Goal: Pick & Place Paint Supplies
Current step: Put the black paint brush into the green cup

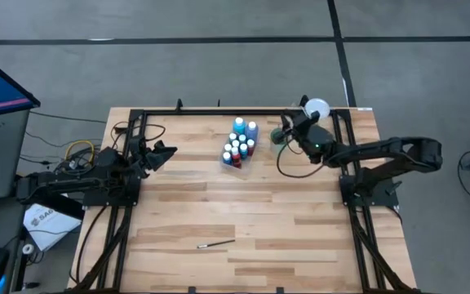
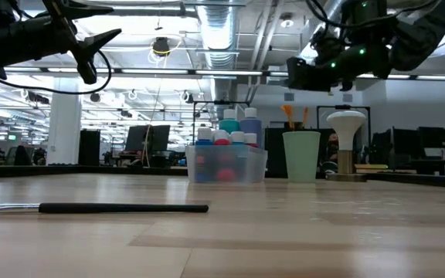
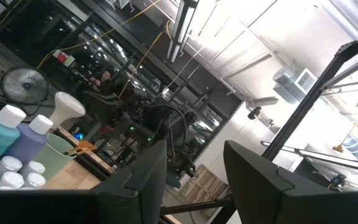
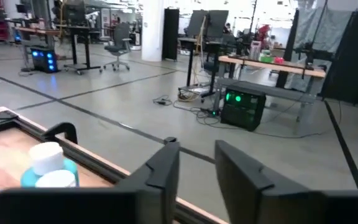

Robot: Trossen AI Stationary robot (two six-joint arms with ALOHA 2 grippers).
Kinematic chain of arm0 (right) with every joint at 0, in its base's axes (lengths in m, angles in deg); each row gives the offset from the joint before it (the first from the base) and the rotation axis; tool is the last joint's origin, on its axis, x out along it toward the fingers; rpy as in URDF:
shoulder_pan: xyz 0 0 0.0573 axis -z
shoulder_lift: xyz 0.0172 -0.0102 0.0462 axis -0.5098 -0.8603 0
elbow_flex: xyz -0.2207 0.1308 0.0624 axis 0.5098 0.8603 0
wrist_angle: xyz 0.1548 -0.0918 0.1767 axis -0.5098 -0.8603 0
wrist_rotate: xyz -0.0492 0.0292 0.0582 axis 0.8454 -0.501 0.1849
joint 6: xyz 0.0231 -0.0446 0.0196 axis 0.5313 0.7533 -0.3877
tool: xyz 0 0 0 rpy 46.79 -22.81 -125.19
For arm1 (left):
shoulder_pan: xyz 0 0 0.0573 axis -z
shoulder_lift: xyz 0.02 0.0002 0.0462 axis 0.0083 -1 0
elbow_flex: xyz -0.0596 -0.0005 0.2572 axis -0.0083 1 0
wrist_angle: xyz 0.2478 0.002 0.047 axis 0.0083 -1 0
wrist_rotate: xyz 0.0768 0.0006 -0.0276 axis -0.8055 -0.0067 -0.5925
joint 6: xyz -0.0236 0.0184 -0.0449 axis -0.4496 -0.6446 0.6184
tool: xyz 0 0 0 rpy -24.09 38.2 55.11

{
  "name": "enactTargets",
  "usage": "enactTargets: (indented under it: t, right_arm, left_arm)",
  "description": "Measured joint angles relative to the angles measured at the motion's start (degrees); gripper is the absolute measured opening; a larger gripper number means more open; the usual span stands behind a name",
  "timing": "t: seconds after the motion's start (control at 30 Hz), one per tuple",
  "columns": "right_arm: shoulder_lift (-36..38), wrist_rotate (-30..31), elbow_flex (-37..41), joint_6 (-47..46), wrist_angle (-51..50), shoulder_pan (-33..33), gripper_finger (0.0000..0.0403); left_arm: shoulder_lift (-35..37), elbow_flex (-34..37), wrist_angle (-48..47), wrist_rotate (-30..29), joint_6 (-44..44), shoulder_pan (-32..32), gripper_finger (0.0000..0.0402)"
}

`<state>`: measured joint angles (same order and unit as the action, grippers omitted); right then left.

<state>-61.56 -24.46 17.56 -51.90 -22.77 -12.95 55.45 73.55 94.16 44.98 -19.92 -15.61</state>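
Several white-capped paint bottles [image 1: 240, 144] stand in a clear tray [image 2: 227, 164] at the table's far middle; the left wrist view shows them too [image 3: 11, 146]. To the tray's right stands a pale green cup [image 2: 301, 156] with orange stick ends [image 2: 293, 116] poking out of it. My right gripper [image 2: 298, 74] hovers above the cup, open, with nothing between its fingers [image 4: 197, 168]. One dark paintbrush [image 1: 216, 242] lies flat on the near part of the table. My left gripper [image 1: 168, 152] waits raised at the table's left, open and empty [image 3: 194, 165].
A white mushroom-shaped object [image 2: 346, 140] stands at the far right corner beside the cup. A black frame rail [image 1: 243, 113] runs along the table's far edge. Bare wood [image 1: 243, 204] lies between the tray and the loose brush.
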Motion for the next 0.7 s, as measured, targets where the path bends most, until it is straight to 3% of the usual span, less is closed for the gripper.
enactTargets:
  t: [0.2, 0.33, 0.5, 0.7]
  right_arm:
    - [6.1, 0.1, -3.8, 2.1, -4.8, -5.5, 0.0171]
    - [7.3, -1.6, -15.6, 2.2, -26.0, -12.3, 0.0203]
    - [-1.0, -7.8, -34.7, 0.3, -48.6, -21.4, 0.0206]
    - [-15.1, -13.1, -52.6, 0.3, -57.5, -29.8, 0.0198]
  left_arm:
    - [0.0, 0.0, 0.0, 0.0, 0.0, 0.0, 0.0154]
    - [0.0, 0.0, 0.4, 0.1, 0.0, 0.0, 0.0154]
    - [0.0, 0.0, 0.4, 0.1, 0.0, 0.0, 0.0154]
    - [0.0, 0.0, 0.4, 0.2, 0.0, 0.0, 0.0154]
